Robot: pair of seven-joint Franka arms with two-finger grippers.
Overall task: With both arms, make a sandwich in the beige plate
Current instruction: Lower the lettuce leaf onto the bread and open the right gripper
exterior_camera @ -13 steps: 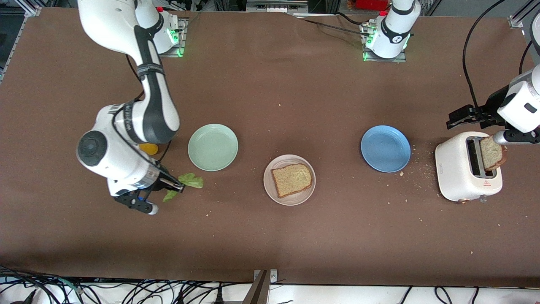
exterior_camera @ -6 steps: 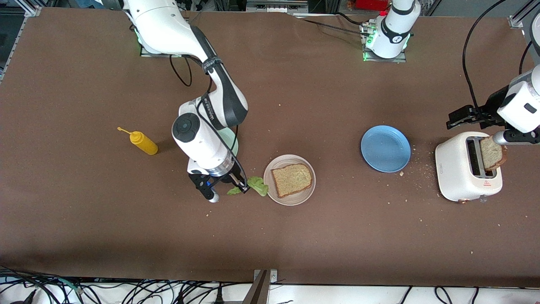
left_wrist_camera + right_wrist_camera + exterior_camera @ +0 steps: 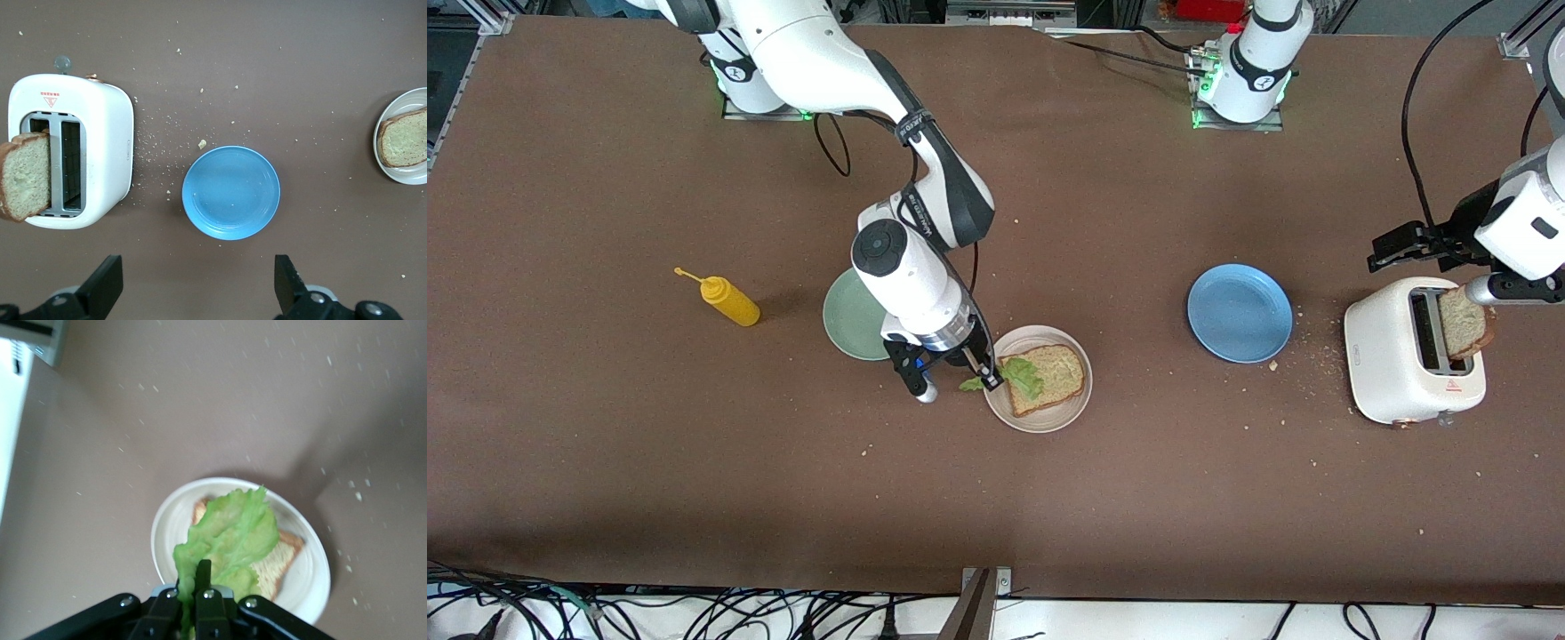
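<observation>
1. The right gripper (image 3: 199, 595) is clamped on the stem end of the lettuce leaf (image 3: 233, 533), over the rim of the beige plate (image 3: 1049, 418).
2. The leaf looks light, limp and tearable; an edge pinch suits it.
3. Its long axis runs from the fingers across the bread slice (image 3: 1049, 378).
4. The left gripper (image 3: 197, 287), jaws apart, waits above the table near the toaster (image 3: 1387, 369).

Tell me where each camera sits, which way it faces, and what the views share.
Front view: high across the table, facing both arms; right hand shut on lettuce.
Left wrist view: looks down on toaster and blue plate; open left hand shows.
Right wrist view: looks down on beige plate; its fingers show.
All share the bread slice there.
</observation>
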